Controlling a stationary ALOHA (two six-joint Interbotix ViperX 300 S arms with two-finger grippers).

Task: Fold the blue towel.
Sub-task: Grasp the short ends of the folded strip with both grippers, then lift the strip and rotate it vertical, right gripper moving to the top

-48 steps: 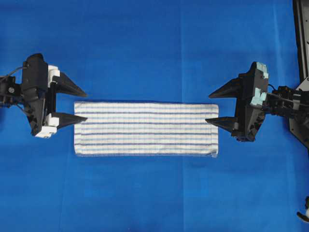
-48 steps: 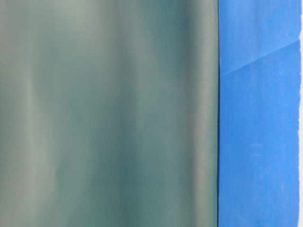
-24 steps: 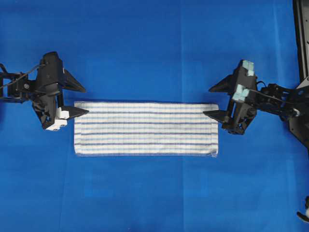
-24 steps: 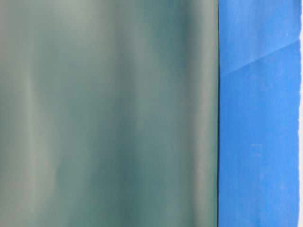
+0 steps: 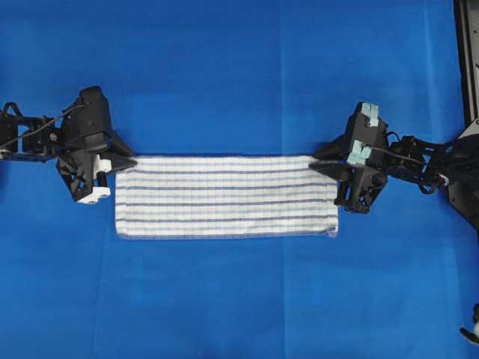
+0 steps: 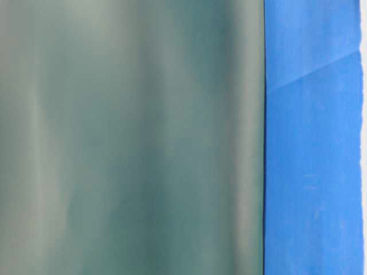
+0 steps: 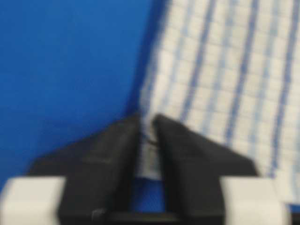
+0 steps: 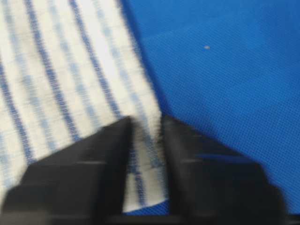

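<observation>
The blue towel [image 5: 224,196], a white cloth with thin blue stripes, lies flat as a long folded rectangle in the middle of the overhead view. My left gripper [image 5: 127,161] is at its far left corner, shut on the edge. In the left wrist view the towel [image 7: 225,70] has its hem pinched between the black fingers of the left gripper [image 7: 147,125]. My right gripper [image 5: 323,161] is at the far right corner. The right wrist view shows the towel [image 8: 61,70] with its corner filling the narrow gap of the right gripper [image 8: 144,124], which is shut on it.
A plain blue cloth [image 5: 224,75] covers the whole table. A black frame [image 5: 468,60] runs down the right edge, with a small white part [image 5: 471,333] below it. A blurred grey-green surface [image 6: 132,137] blocks most of the table-level view.
Both grippers moved inward to the towel's far corners, tipped down and went from wide open to shut on the cloth. The far corners still rest on the table.
</observation>
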